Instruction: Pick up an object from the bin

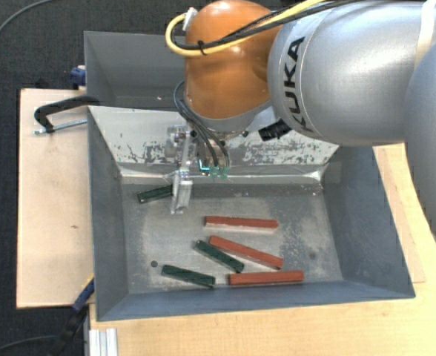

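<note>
The gripper (179,193) hangs by the green stick (155,194) near the wall (277,154) and could jam it there. How open it is, I cannot tell.

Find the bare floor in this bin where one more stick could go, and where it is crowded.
Bare: the floor between the three red sticks and the right wall; also the left side between the end effector and the front green stick. Crowded: front centre, where sticks lie close.

Black brand lettering (296,80) reading "KUKA", running sideways, on the silver casing of the robot arm (359,65)
</note>
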`<state>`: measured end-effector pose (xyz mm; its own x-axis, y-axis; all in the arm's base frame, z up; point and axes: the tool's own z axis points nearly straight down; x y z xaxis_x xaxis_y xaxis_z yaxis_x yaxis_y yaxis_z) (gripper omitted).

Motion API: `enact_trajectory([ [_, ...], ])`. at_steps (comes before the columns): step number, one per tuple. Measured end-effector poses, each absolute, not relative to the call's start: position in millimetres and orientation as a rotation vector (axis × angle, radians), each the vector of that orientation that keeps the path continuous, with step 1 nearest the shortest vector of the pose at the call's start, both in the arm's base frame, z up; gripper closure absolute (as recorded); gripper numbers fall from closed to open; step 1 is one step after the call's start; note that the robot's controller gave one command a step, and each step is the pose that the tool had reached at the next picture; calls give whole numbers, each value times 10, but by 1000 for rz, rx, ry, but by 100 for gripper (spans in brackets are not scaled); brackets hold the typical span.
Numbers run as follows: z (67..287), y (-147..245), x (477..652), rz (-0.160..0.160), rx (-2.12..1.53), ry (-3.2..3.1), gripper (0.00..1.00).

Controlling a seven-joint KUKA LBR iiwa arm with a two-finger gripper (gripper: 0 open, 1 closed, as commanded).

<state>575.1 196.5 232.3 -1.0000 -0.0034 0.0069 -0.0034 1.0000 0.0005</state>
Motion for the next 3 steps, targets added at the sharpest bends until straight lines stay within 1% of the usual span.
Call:
enact_trajectory([
  [1,911,2071,5984,3,-1020,-2965,0],
  [2,707,1561,6000,1,-1055,-2959,0],
  [3,719,1586,6003,-4,-1052,-2962,100],
])
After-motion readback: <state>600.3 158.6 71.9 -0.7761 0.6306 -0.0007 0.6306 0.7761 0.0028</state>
